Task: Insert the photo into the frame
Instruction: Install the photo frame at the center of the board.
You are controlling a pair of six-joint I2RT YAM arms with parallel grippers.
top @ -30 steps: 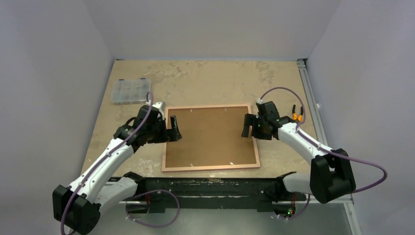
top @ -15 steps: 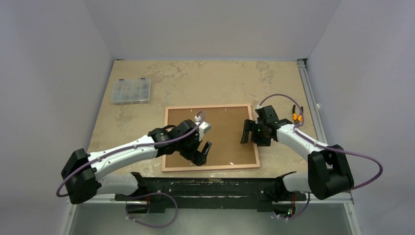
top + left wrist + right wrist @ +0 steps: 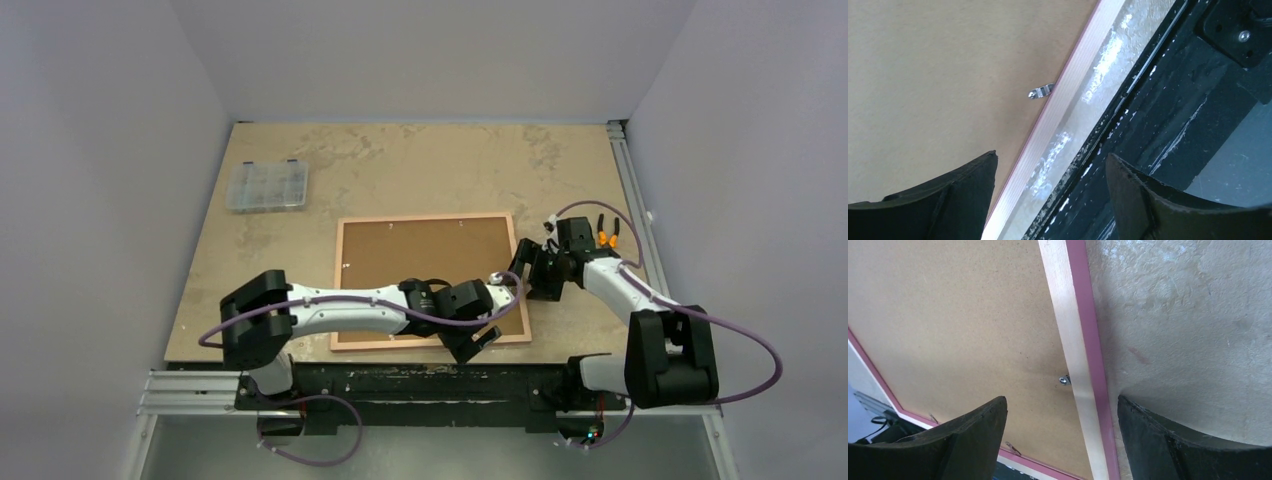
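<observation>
The frame [image 3: 425, 217] lies face down mid-table, with the brown backing board [image 3: 420, 260] filling it. The photo is hidden. My left gripper [image 3: 482, 338] reaches across to the frame's near right corner and is open and empty. In the left wrist view the gripper [image 3: 1051, 155] has the pink near rail [image 3: 1068, 85] and a metal clip [image 3: 1042, 91] just ahead of it. My right gripper [image 3: 527, 268] is open at the frame's right edge. In the right wrist view the gripper [image 3: 1062, 400] straddles the right rail [image 3: 1070, 315] near a small clip [image 3: 1064, 380].
A clear plastic organiser box [image 3: 267, 185] sits at the back left. A small orange-handled tool [image 3: 606, 238] lies to the right of the frame. A black base rail [image 3: 420, 385] runs along the near edge, and an aluminium rail [image 3: 630, 190] runs along the right side.
My left arm has swung from the frame's left edge across its near side to the near right corner. My right gripper has stayed at the frame's right edge.
</observation>
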